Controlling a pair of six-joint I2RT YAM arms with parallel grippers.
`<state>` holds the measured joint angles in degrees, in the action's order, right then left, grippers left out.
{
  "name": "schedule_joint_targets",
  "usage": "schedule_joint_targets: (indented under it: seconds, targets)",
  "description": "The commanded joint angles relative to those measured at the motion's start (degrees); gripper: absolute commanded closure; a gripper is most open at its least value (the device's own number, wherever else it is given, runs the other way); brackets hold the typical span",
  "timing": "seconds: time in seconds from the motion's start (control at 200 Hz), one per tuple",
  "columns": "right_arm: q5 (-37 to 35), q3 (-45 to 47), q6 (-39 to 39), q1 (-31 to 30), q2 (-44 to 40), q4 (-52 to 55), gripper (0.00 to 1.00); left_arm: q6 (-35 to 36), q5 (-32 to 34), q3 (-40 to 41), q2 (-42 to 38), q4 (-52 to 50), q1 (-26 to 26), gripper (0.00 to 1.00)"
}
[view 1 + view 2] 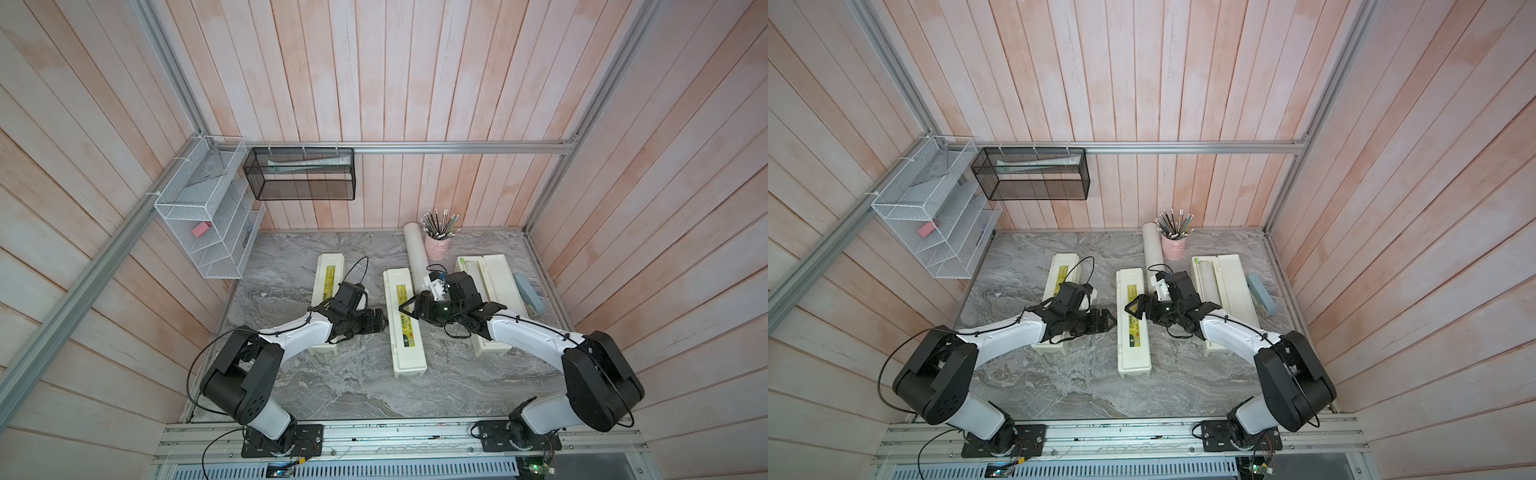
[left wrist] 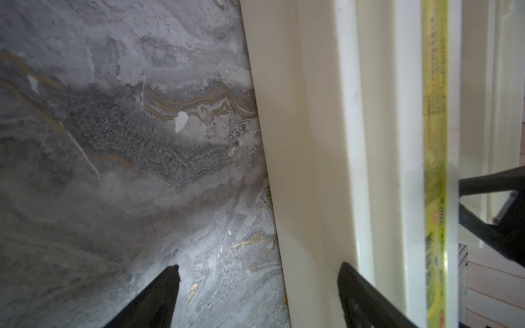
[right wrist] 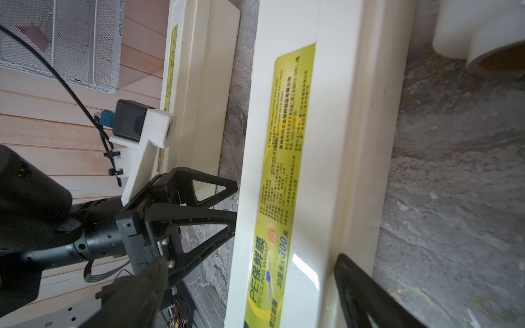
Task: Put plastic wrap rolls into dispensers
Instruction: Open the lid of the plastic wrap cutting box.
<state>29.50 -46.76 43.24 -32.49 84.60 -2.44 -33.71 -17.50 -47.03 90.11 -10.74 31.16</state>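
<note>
Flanking the closed middle dispenser (image 1: 409, 353), your left end effector (image 1: 381, 322) and right end effector (image 1: 405, 309) stand released. Roll (image 1: 417, 253) lies near its far end. Brace one side; lift lid (image 1: 400, 291) evenly.

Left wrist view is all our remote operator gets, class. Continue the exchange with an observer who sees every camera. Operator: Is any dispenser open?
Observer: Yes, the right dispenser lies open.
Operator: Any roll lying loose?
Observer: One plastic wrap roll lies on the table behind the middle dispenser.
Operator: Whose black finger is at my edge?
Observer: It belongs to the right end effector, open over the middle dispenser.
</note>
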Motion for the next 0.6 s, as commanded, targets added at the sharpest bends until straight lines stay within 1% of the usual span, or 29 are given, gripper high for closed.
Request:
schedule_joint_targets:
  seconds: [0.0,0.175,0.355,0.595]
  targets:
    - [1.62,1.45,0.69,-1.72,-0.53,-0.25,0.08,-0.65,0.27,1.71,-2.17,2.93,0.92,0.11]
    - [1.79,1.5,0.63,-1.71,-0.05,-0.37,0.08,-0.91,1.8,2.39,-4.6,3.07,0.92,0.1]
    - [1.71,1.57,0.78,-1.75,-0.05,-0.45,0.08,-2.27,2.52,4.63,-7.2,5.65,0.92,0.09]
    - [1.97,1.76,0.83,-1.74,0.31,-0.89,0.09,-2.74,0.84,4.31,-3.43,5.79,0.92,0.1]
